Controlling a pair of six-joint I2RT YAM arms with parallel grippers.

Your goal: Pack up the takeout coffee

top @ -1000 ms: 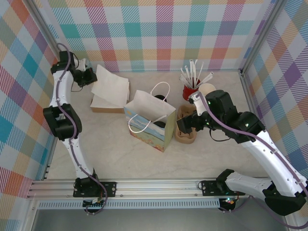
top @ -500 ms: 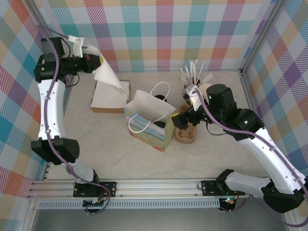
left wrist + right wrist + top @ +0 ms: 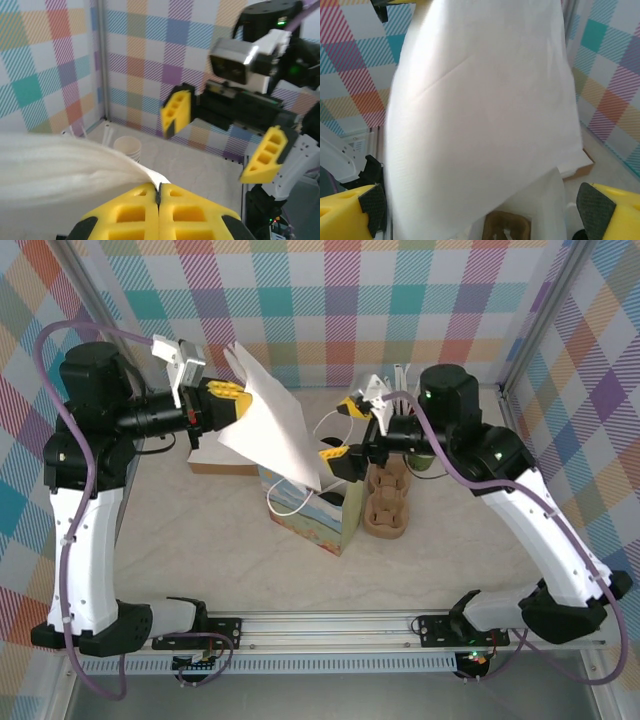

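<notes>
Your left gripper is pinched tight on the corner of a white paper napkin. In the left wrist view its yellow fingertips press together with the sheet caught between them. You hold it high at the left, and the napkin hangs down and to the right over the open mouth of the gift bag at the middle of the table.

Your right gripper faces it from the other side, jaws spread wide with nothing between them, above the bag's rear right side. In the right wrist view the napkin hangs just in front of those fingers.

The brown pulp cup carrier lies just right of the bag, under your right arm.

A stack of spare paper cups stands open-topped on the table at the back right, beside some white straws. It is outside the bag and apart from both grippers.

Something dark lies inside the bag's mouth, and you cannot tell what it is.
</notes>
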